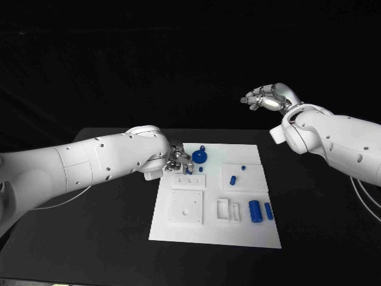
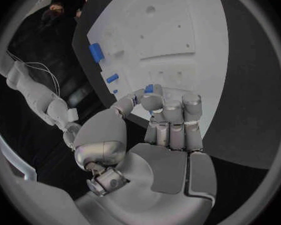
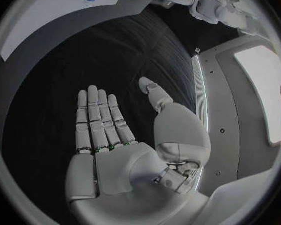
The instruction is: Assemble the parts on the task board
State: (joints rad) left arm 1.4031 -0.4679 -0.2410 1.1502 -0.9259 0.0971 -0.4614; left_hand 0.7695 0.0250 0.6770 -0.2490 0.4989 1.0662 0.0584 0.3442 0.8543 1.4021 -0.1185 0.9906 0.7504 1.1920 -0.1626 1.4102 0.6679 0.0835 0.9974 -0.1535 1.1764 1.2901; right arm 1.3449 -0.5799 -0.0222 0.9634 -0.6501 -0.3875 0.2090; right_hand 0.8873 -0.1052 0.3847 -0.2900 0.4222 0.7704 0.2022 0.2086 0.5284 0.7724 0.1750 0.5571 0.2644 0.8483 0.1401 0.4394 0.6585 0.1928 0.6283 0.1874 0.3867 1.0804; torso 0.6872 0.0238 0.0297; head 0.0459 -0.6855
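The white task board (image 1: 215, 229) lies in the middle of the black table. My left hand (image 1: 178, 161) hovers over its far left corner, fingers curled in, and pinches a round blue part (image 1: 199, 156) between thumb and fingers; a sliver of that blue part (image 2: 149, 89) peeks out past the fingertips (image 2: 172, 107) over the board (image 2: 178, 30). Two blue cylinders (image 1: 254, 210) lie at the board's right side, and smaller blue parts (image 1: 233, 179) lie near its middle. My right hand (image 1: 272, 98) is raised high beyond the table's far right, with fingers (image 3: 100, 120) partly open and nothing in the palm.
A raised white square block (image 1: 188, 206) and slotted white blocks (image 1: 227, 210) stand on the board's left half. Bare black table (image 1: 79, 238) surrounds the board. Loose blue parts (image 2: 95, 51) lie along the board's edge in the left wrist view.
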